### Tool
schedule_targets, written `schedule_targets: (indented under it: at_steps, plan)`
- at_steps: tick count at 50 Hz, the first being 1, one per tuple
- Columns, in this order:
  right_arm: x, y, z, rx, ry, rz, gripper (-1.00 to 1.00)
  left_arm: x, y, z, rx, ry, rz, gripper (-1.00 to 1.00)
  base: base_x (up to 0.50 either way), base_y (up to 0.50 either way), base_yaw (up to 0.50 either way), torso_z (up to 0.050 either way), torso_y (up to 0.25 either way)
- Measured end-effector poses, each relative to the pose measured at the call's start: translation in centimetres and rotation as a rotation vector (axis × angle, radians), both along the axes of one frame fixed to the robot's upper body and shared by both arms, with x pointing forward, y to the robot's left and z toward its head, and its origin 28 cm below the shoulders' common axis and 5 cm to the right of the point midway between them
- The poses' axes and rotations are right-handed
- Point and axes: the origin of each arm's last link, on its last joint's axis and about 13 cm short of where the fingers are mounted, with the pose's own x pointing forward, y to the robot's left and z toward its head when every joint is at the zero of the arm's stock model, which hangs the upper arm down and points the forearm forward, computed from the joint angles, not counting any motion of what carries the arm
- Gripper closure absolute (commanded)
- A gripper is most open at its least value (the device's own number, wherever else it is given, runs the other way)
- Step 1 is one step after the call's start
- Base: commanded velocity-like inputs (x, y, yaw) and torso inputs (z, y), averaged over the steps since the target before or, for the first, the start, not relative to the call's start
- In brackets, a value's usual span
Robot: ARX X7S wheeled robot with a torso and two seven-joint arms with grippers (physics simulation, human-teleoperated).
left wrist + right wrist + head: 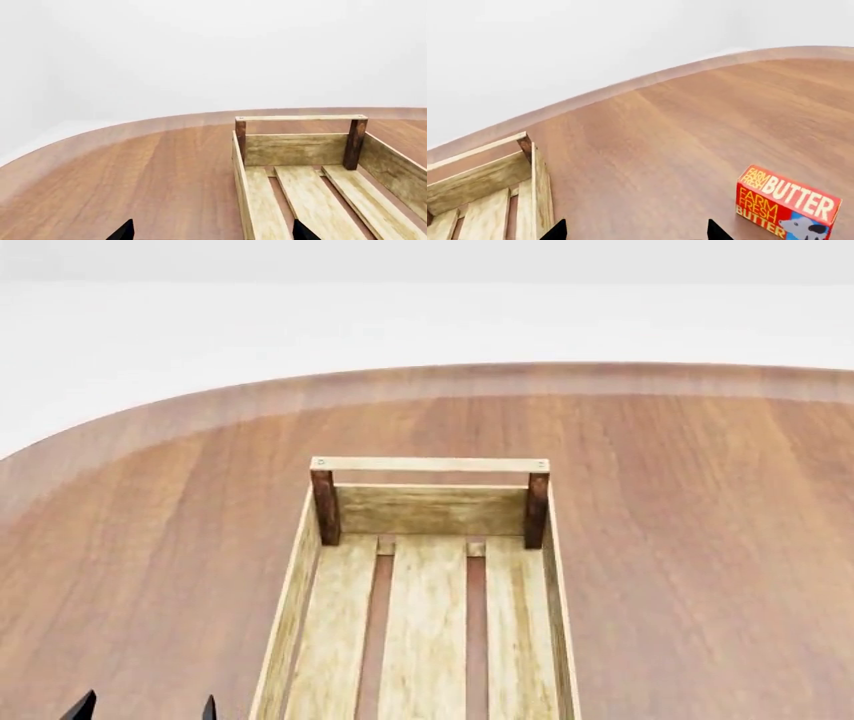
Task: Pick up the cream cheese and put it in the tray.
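The cream cheese is out of view in all three views. The tray (424, 472), a long open crate of pale slats with dark brown corner posts, lies on the wooden table and holds nothing that I can see. It also shows in the left wrist view as the tray (293, 149) and at the edge of the right wrist view as the tray (480, 177). My left gripper (147, 708) hangs open just left of the tray's near end. In its own view the left gripper (212, 232) straddles the tray's side wall. My right gripper (636, 231) is open over bare wood.
A red and orange "BUTTER" box (787, 202) stands on the table (694, 540) to the right of my right gripper. The rounded far table edge (441, 370) curves against a white background.
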Motion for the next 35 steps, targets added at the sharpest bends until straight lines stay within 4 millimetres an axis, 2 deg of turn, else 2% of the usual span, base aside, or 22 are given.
schedule_targets:
  at_steps: [13,35]
  plan:
    - [-1.0,-1.7,-0.4,0.006,0.01,-0.082,-1.0,0.0,0.0,0.0,0.0,0.001,0.0,-1.0,0.0,0.0,0.0,0.0,0.0]
    - [-3.1,-4.4,-2.3,0.033,0.041,-0.208,-1.0,0.0,0.0,0.0,-0.001,0.001,0.001,-1.0,0.0,0.0,0.0,0.0,0.0]
